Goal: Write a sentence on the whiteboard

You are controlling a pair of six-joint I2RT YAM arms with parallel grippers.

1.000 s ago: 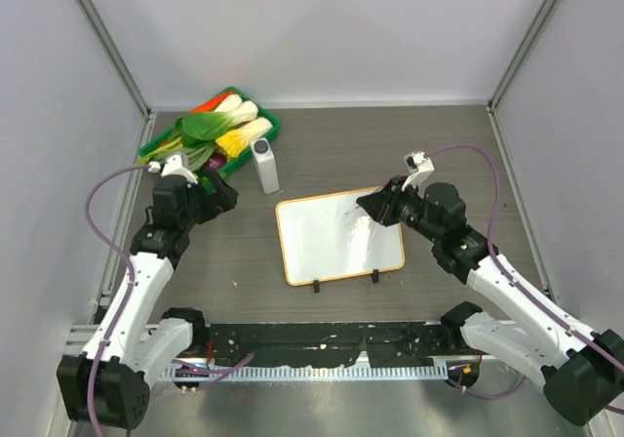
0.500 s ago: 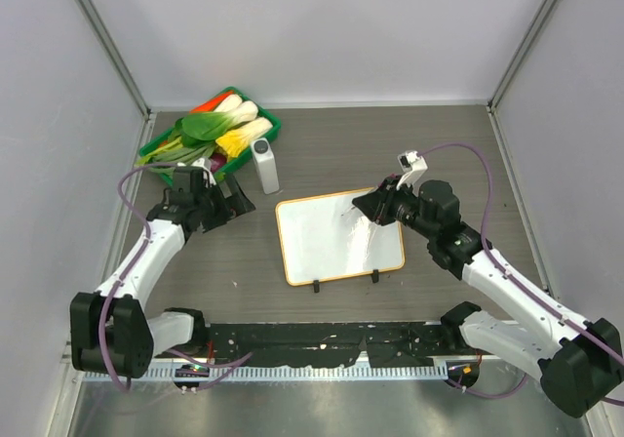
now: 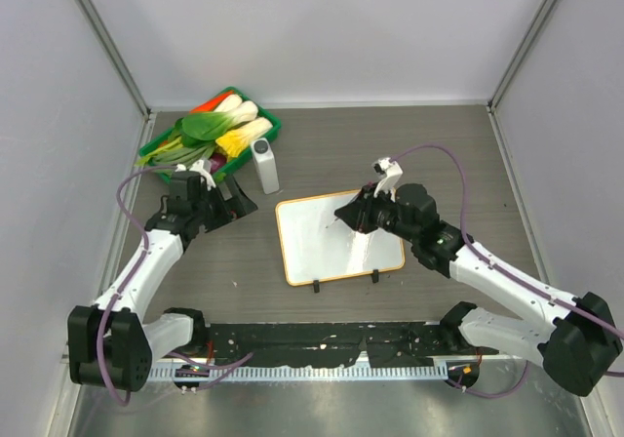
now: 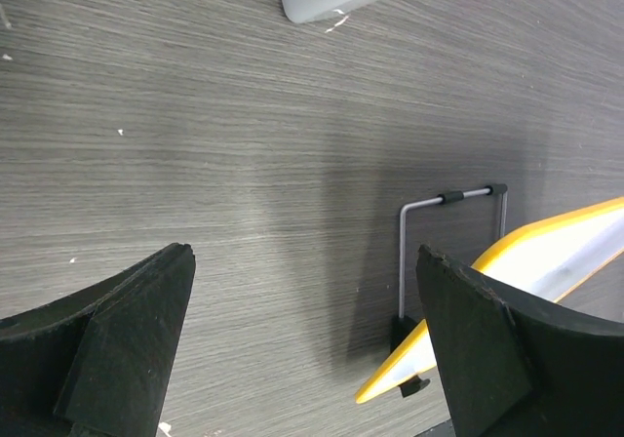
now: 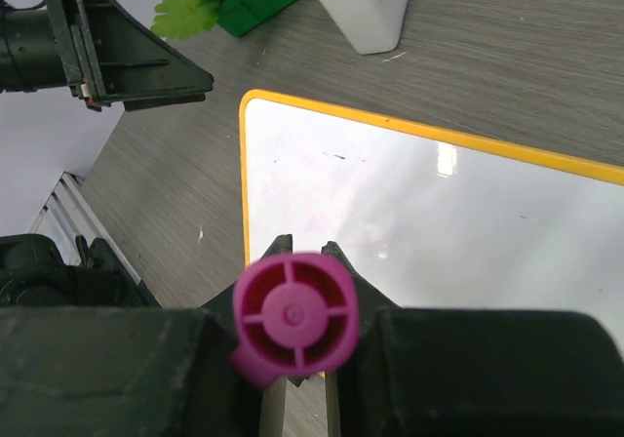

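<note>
From where I stand, the whiteboard [image 3: 322, 252] stands tilted on a wire stand in the middle of the table [image 3: 458, 154], with its two black clip feet on the near edge. The right fingers [image 3: 351, 213] are clamped tight on a pink marker [image 5: 294, 317] and hang over the far half of the board, the pen pointing down at the white surface. The left fingers [image 4: 117, 335] are spread as wide as they go and hold nothing. They hover low over bare table just left of the board's far left corner, near a white bottle [image 3: 264, 164] and a green tray of vegetables [image 3: 210, 130].

I judge the writing hardly begun, if begun at all. The pen is in hand and over the board, so the pick-up is done. Yet the board reads as blank. The right wrist view shows only glare spots, a tiny dark speck and perhaps a faint pinkish smear toward the far left. No word of a sentence can be made out, so nearly all of it seems left to write.

A good deal is hidden. The marker's tip sits behind its own butt end and the fingers in the wrist view, and from above it shows only as a thin point past the fingers. So I cannot tell whether it touches the board or whether the cap is off. The patch of board beneath the right arm is covered too, and any strokes there go unseen. The left wrist view catches only an orange corner of the board and a thin wire loop [image 4: 448, 252] clipped at its edge. The bottle is cut off at the top of that view.
</note>
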